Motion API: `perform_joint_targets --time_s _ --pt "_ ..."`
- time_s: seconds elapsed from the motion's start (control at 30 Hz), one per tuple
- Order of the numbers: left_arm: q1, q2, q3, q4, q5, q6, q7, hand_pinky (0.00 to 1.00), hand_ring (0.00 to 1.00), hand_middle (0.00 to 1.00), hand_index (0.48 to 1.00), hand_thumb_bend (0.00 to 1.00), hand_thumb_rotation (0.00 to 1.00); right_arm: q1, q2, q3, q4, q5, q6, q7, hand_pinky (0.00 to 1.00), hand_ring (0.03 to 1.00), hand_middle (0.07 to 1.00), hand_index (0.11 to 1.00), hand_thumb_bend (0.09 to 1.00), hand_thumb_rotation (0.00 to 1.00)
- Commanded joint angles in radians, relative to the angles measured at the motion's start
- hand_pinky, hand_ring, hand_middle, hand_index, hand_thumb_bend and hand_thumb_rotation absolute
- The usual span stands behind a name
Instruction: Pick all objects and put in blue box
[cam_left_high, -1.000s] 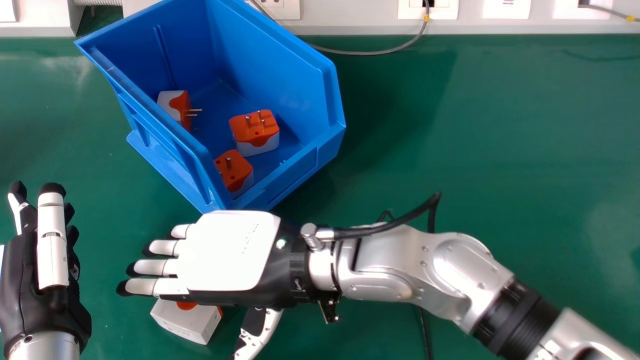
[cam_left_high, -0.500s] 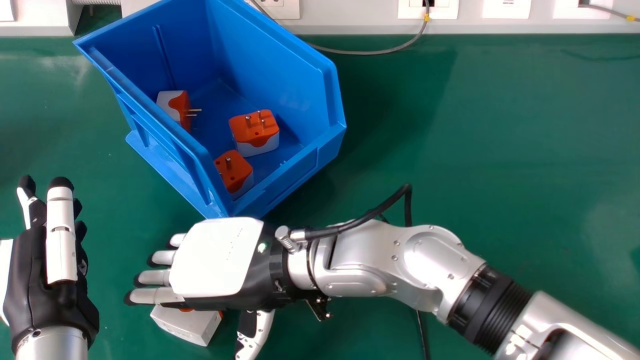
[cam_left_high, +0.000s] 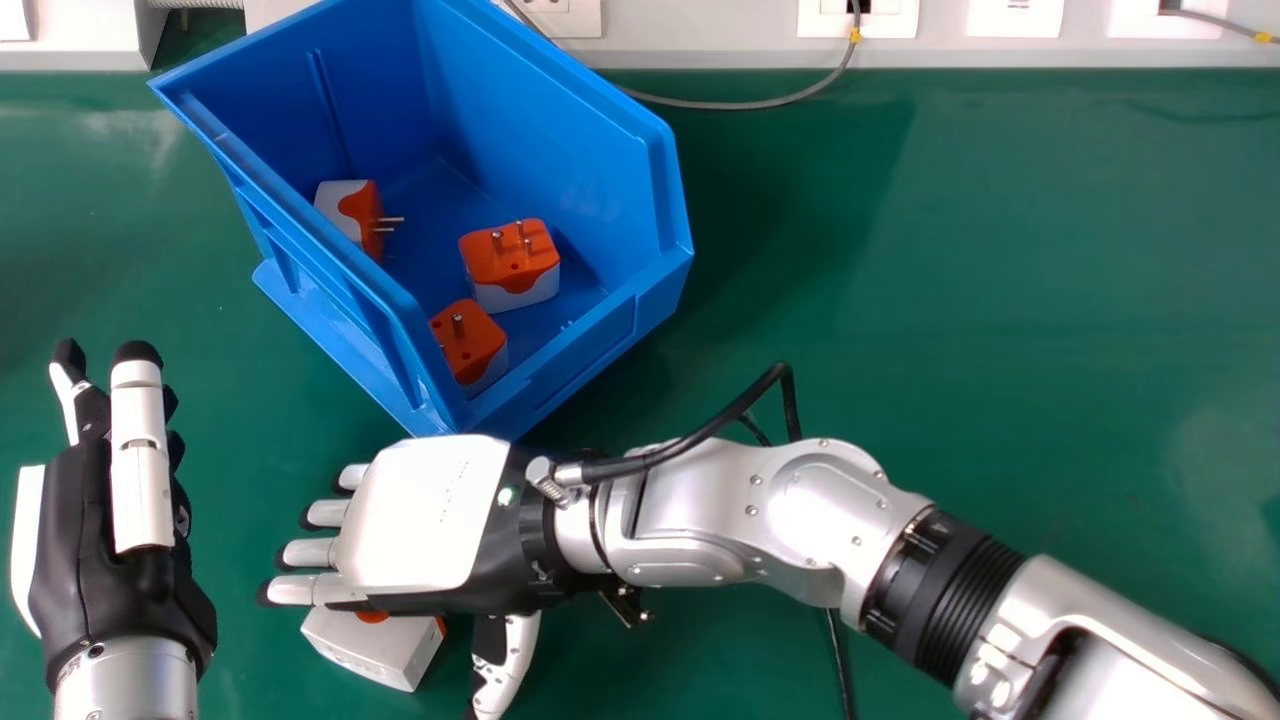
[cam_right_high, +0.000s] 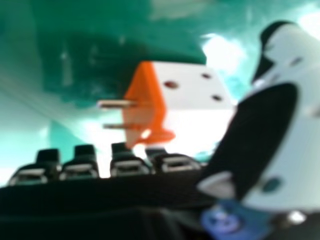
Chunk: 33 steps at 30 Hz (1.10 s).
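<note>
Lying partly beneath the straight-fingered right robot hand (cam_left_high: 425, 520) is a plug adapter (cam_left_high: 372, 648).

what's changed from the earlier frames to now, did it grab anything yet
The right hand has shifted a little left and nearer the robot, its forearm swinging left with it. The left hand has slid right and slightly forward. Nothing was taken hold of or let go. The plug adapter on the table, the blue box and the three adapters inside stayed put.
</note>
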<state>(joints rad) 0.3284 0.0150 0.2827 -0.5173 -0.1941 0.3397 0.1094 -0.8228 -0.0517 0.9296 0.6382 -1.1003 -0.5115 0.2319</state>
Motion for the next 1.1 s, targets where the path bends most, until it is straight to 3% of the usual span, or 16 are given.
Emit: perform_joint_targets --time_s 0.0,0.13,0.27,0.43,0.6,0.77,0.93,1.07 --pt "-0.009 -0.005 -0.011 -0.017 0.012 0.001 0.005 1.00 0.98 0.97 0.976 0.28 0.92 -0.051 0.021 0.008 0.010 -0.005 0.002 -0.032 1.00 1.000 1.000 1.000 0.505 0.56" --pt "-0.010 -0.005 -0.015 -0.004 0.018 -0.012 0.003 1.00 0.97 0.97 0.976 0.28 0.92 -0.085 0.045 0.025 0.054 -0.016 0.002 -0.044 1.00 1.000 1.000 1.000 0.505 0.57" --pt "-0.006 -0.009 -0.021 -0.006 0.025 -0.019 0.002 1.00 0.97 0.97 0.976 0.28 0.92 -0.111 0.074 0.040 0.099 -0.026 0.009 -0.061 1.00 1.000 1.000 1.000 0.498 0.57" --pt "0.006 -0.021 -0.035 -0.025 0.038 -0.017 0.008 1.00 0.97 0.96 0.976 0.28 0.93 -0.130 0.104 0.069 0.155 -0.050 0.026 -0.109 0.98 1.000 1.000 0.997 0.498 0.56" --pt "0.014 -0.036 -0.049 -0.043 0.048 -0.015 0.010 1.00 0.97 0.96 0.975 0.28 0.93 -0.153 0.124 0.093 0.196 -0.059 0.033 -0.139 0.96 1.000 1.000 0.986 0.451 0.49" --pt "0.016 -0.049 -0.054 -0.046 0.043 -0.017 0.011 1.00 0.97 0.96 0.975 0.28 0.94 -0.158 0.126 0.119 0.207 -0.071 0.043 -0.171 0.92 1.000 1.000 0.975 0.409 0.44" --pt "0.026 -0.064 -0.076 -0.066 0.054 -0.012 0.021 1.00 0.97 0.96 0.975 0.28 0.94 -0.158 0.130 0.140 0.226 -0.082 0.052 -0.192 0.94 1.000 1.000 0.960 0.389 0.41" --pt "0.027 -0.072 -0.087 -0.071 0.056 -0.012 0.026 0.99 0.97 0.96 0.975 0.28 0.94 -0.162 0.134 0.150 0.245 -0.085 0.050 -0.205 0.94 0.998 0.998 0.949 0.384 0.37"
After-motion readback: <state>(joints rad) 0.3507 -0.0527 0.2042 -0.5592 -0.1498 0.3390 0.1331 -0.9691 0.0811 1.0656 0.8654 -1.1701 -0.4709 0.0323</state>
